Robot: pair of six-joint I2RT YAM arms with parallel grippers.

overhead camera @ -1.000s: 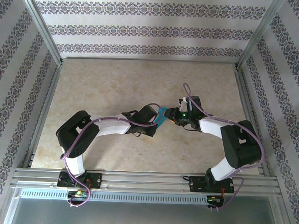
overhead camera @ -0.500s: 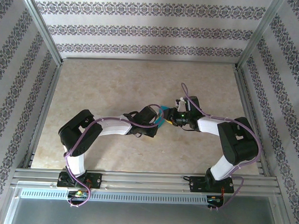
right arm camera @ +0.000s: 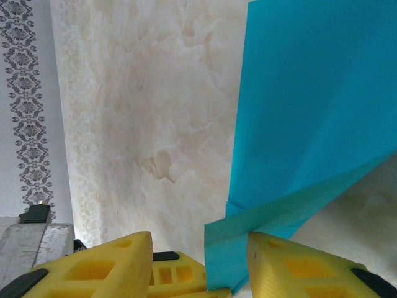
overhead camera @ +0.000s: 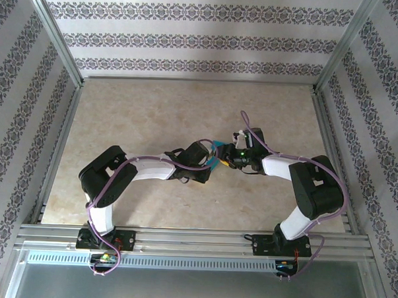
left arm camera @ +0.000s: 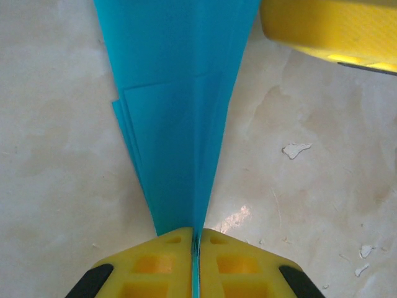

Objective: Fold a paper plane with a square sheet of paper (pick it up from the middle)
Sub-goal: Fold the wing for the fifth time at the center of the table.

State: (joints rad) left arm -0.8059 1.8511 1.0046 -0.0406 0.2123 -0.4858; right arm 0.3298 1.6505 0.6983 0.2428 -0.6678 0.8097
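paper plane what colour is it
Teal-blue all over. The paper plane shows best in the left wrist view, pinched in the left gripper.

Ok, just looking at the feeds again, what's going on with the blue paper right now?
Both arms meet over the middle of the table, working on the paper plane, which is already a narrow, creased teal wedge. The left gripper is shut on its narrow end. The right gripper is open near the wider end, its jaws apart around a loose flap without clamping it.
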